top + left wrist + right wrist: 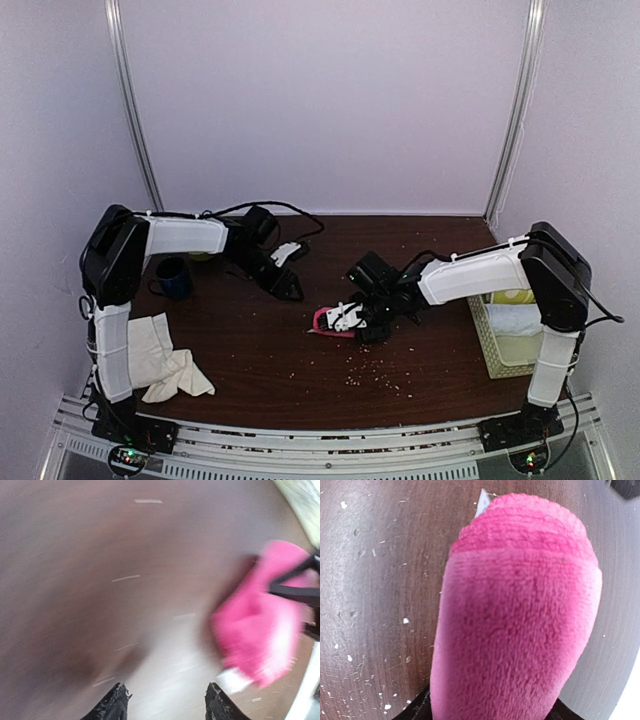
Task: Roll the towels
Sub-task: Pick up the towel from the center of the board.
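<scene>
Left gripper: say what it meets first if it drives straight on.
Most likely the bare dark brown table: the open left gripper points down at it. The bright pink cloth towel lies right of that line, though the wrist view is blurred.

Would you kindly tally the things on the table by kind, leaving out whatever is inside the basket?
Towels: 2 (pink towel, cream towel)
Cups: 1 (dark blue cup)
Baskets: 1 (basket)
Other things: 1 (yellow-green thing behind the left arm)
Total: 5
</scene>
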Robot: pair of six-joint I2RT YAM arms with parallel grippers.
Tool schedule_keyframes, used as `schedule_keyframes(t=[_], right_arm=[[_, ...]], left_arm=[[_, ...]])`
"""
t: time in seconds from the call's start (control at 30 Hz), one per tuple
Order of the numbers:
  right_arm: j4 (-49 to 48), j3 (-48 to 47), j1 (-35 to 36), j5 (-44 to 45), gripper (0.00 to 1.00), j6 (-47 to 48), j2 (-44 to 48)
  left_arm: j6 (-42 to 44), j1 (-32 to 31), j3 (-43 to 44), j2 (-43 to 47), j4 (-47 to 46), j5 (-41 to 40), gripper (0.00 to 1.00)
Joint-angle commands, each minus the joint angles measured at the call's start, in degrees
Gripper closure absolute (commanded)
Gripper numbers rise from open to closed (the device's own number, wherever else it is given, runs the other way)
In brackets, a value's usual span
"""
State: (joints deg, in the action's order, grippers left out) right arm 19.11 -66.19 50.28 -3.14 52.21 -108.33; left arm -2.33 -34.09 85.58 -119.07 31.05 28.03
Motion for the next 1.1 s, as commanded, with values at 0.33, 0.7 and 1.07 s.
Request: schedule_keyframes(t=[0.33,0.7,1.07], right_arm=[[26.4,-13.5,-5.3,-15.2,0.71,-5.6,-13.2],[34.6,-16.3,-7.8,-20.9,0.82,-5.3,-0.1],[39.3,-8.1,-19.3,-13.4,0.87,-0.4,19.8]], left_arm=[[0.1,2.5,-5.7,11.0,-6.1,-13.3,0.45],[2.2,2.8,-7.5,13.5,-6.9,-15.0,0.46],[2.8,3.0,-8.4,14.5,-7.3,-14.2,0.47]])
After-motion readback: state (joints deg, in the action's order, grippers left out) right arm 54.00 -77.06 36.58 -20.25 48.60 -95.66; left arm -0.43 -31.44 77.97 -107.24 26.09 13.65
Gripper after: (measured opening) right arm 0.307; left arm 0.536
